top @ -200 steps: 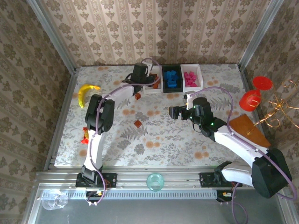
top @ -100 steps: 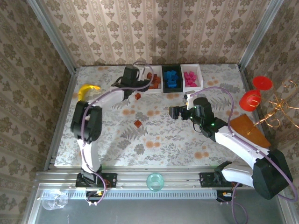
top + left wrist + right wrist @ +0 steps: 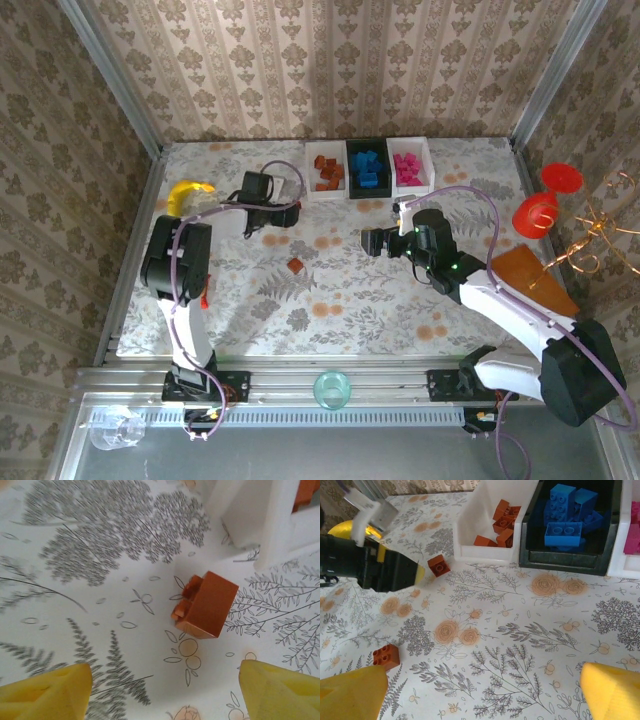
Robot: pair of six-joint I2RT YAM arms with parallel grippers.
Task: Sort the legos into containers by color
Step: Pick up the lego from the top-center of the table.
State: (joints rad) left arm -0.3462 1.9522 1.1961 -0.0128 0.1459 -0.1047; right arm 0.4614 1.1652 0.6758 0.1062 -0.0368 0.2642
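Three containers stand in a row at the back: a white tray (image 3: 325, 172) with reddish-brown legos, a black tray (image 3: 367, 170) with blue ones, and a white tray (image 3: 410, 165) with pink ones. My left gripper (image 3: 283, 215) is open low over the table, left of the first white tray (image 3: 260, 525). Just ahead of its yellow fingertips (image 3: 45, 690) lies a loose brown lego (image 3: 207, 605), untouched. A second brown lego (image 3: 296, 265) lies mid-table. My right gripper (image 3: 372, 240) hangs open and empty right of it. From the right wrist, both loose legos (image 3: 439, 565) (image 3: 386, 656) show.
A yellow banana (image 3: 185, 195) lies at the left edge of the mat, behind the left arm. A red goblet (image 3: 545, 200) stands off the mat to the right. A clear cup (image 3: 332, 388) sits on the front rail. Walls close in the back and sides.
My left gripper has pulled back leftward from over the left white tray and its jaws have opened. The right arm has not moved.
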